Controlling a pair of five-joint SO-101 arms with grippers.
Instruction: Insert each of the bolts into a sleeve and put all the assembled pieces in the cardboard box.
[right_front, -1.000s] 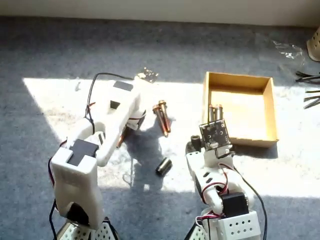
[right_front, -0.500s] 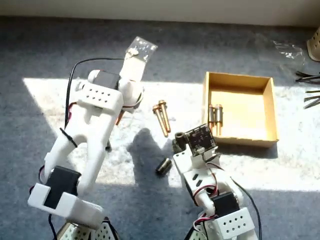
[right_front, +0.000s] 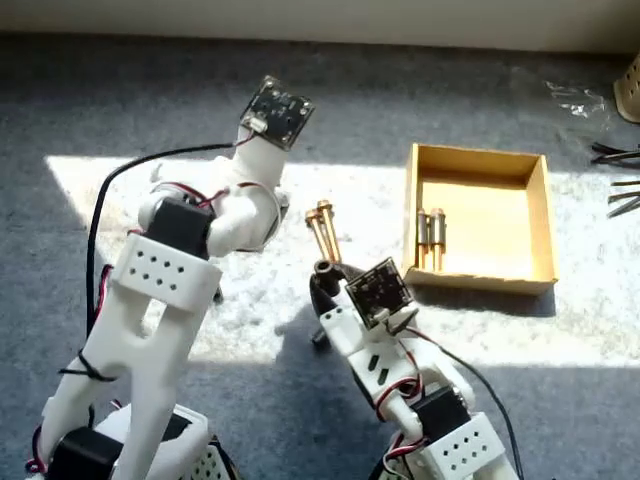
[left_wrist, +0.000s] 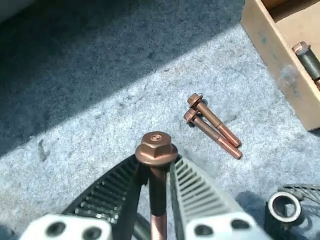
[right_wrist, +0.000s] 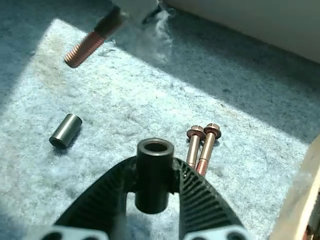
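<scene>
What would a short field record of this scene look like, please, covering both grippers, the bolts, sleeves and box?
Left gripper: shut on a copper-coloured hex-head bolt
Right gripper: shut on a dark cylindrical metal sleeve
Loose bolts: two, copper-coloured, side by side on the grey carpet
Loose sleeve: grey metal cylinder, on its side on carpet
Brown cardboard box: two sleeved bolts side by side

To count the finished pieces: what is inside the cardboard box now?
Two bolts in sleeves lie side by side on the cardboard box floor, near one side wall. The strip behind its near wall is hidden.
</scene>
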